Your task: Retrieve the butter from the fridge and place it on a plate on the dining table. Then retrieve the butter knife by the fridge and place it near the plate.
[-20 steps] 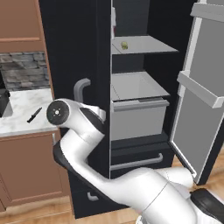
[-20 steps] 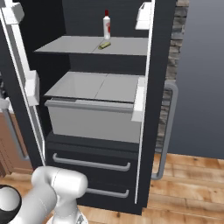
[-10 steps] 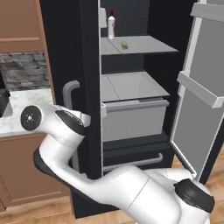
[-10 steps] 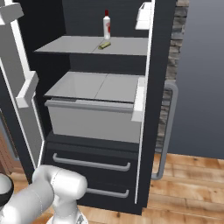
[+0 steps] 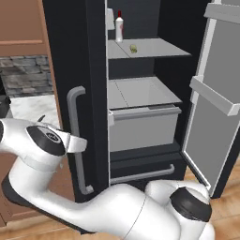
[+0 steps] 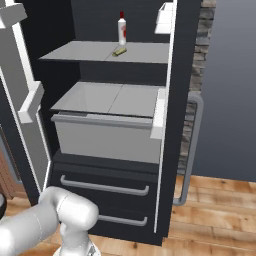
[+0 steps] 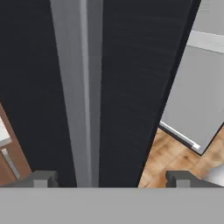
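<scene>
The fridge [image 5: 93, 70] stands with both doors swung open. On its upper grey shelf lies the butter [image 5: 133, 48] [image 6: 119, 51], a small pale yellow-olive stick. My gripper [image 7: 111, 179] is open, its fingertips [image 7: 41, 179] set wide to either side of the door's grey bar handle [image 7: 81, 87] and apart from it. In the left base view my hand sits at that handle [image 5: 75, 140], low on the left door. My arm covers most of the spot on the counter by the fridge, so the butter knife is hidden but for its tip. The plate and dining table are out of view.
A white bottle with a red cap [image 5: 119, 28] stands just behind the butter. Below the shelf are a grey bin [image 6: 102, 132] and two lower drawers [image 6: 105, 187]. The right-hand door [image 5: 213, 103] juts out. A marble counter [image 5: 28, 105] lies to the left.
My gripper has opened and let go of the bar handle. The left door has swung wider, and my arm has moved left with it.
</scene>
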